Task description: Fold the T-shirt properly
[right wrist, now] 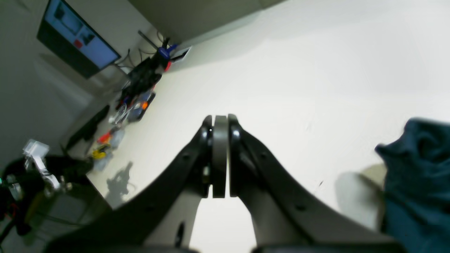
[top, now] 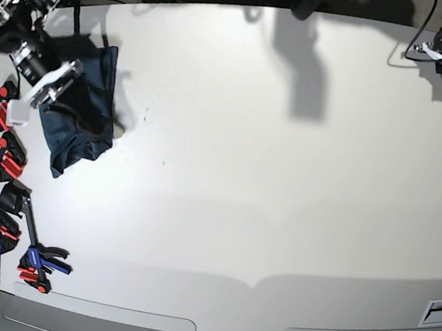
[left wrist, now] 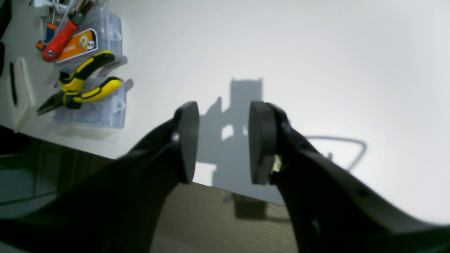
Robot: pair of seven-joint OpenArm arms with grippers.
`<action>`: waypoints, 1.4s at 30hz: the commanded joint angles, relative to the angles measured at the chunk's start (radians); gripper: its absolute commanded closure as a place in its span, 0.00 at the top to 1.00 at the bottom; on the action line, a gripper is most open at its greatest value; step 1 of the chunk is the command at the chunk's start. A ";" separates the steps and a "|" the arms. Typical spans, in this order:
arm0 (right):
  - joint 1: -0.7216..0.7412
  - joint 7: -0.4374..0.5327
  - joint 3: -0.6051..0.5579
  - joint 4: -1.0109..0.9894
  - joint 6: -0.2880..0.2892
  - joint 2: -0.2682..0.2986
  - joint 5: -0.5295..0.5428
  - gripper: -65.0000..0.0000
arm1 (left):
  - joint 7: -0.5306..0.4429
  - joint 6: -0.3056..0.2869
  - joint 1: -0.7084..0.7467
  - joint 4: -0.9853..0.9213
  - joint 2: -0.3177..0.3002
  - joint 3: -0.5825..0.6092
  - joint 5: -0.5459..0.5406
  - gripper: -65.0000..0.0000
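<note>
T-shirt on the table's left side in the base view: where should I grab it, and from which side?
Probably best at the lower corner of the T-shirt, the point nearest the clamps, coming from above on its open-table side. That corner sticks out free of the right arm, which covers the bundle's upper part. The right gripper is shut and must open first.

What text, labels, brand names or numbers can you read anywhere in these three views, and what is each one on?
No text reads clearly in any view.
Orange and white label on the clear plastic storage box, left wrist view: printing shows, too blurred to read.
Dark wall-mounted screen, right wrist view: light panels and a red patch, no legible words.
White tag at the white table's edge, base view: dark marks, too small to read.
Dark navy-blue T-shirt: no print visible.
</note>
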 commanded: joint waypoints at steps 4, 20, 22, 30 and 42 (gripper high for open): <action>-0.072 0.024 0.005 0.087 0.006 -0.043 0.036 0.00 | -0.006 0.006 0.006 0.015 -0.009 -0.006 -0.051 0.34; -0.339 0.024 0.005 0.240 0.006 -0.208 0.036 0.00 | 0.114 -0.069 0.147 0.015 -0.010 -0.006 -0.061 0.34; -0.363 0.024 0.005 0.240 0.006 -0.214 0.036 0.00 | 0.149 -0.069 0.153 0.015 -0.010 -0.006 -0.061 0.34; -0.451 0.024 0.005 0.240 0.006 -0.224 0.036 0.00 | 0.262 -0.069 0.167 0.015 -0.010 -0.006 -0.061 0.34; -0.606 0.024 0.005 0.240 0.006 -0.224 0.036 0.00 | 0.325 -0.073 0.327 0.015 -0.010 -0.006 -0.058 0.34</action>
